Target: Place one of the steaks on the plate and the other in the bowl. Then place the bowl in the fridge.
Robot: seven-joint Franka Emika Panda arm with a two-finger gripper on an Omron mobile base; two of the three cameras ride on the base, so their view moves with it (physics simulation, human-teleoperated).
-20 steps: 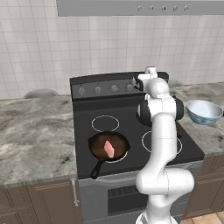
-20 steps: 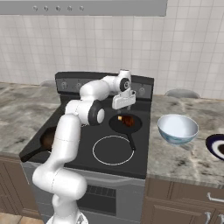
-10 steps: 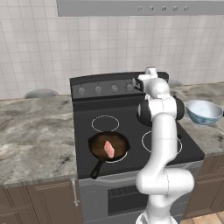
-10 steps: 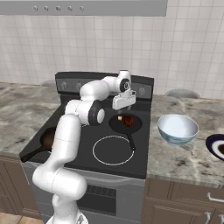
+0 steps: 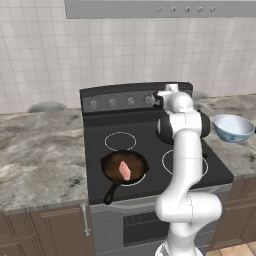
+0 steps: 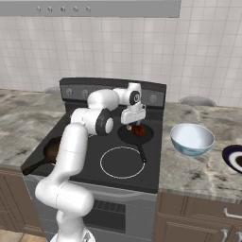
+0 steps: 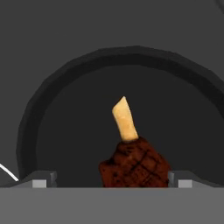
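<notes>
The first step looks to be in hand: picking up the dark steak from the small back pan on the stove. The gripper hangs just above that pan with its fingers spread wide apart and nothing between them; in the hand view the steak sits between the two tips, close below. The next move likely calls for a short straight drop so the fingers straddle the meat, then a squeeze, taking care not to catch the pan's raised rim. This steak is a reddish-brown lump with a crosshatched, seared surface and a pale tan strip, like bone or fat, sticking out of one end; it looks firm and uneven, so it may shift when pinched. The other steak, pale pink and flat, lies in the long-handled skillet on the front burner. The bowl, deep and round, glossy white inside and blue-grey outside, stands on the mottled stone counter just beside the stove, and the dark plate sits beyond it at the edge of the right base view. Both are still without meat.
</notes>
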